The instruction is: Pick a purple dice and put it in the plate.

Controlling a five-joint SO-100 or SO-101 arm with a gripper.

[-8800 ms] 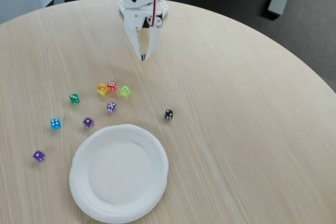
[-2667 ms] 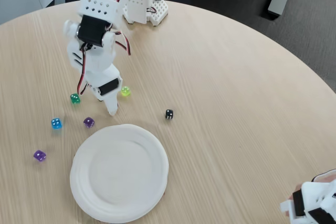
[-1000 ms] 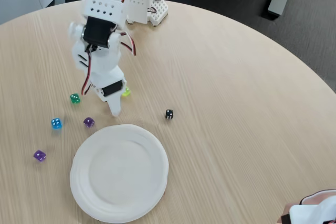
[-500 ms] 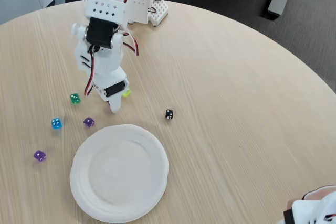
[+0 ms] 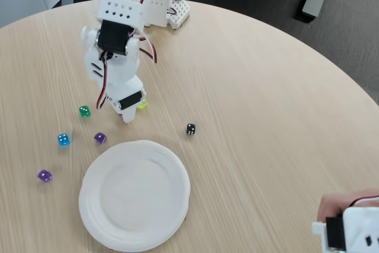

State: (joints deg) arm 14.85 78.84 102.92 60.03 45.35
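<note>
Meanwhile, the white arm's hand [image 5: 125, 117] points down at the wooden counter [image 5: 266, 105] just above the plate [image 5: 134, 194]; whether it is clenched or grasping anything cannot be told, and the pale purple dice is hidden. A yellow-green die [image 5: 143, 105] peeks out beside it, with green [image 5: 84, 111], blue [image 5: 63, 139], darker purple [image 5: 100, 138] and black [image 5: 190, 128] dice nearby.

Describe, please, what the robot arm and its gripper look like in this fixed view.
The arm is white printed plastic with boxy black servo motors set into it; one segment has a row of small round holes. Red, black and white cables loop along its sides. The gripper has tapered white fingers with a black block above them.
</note>
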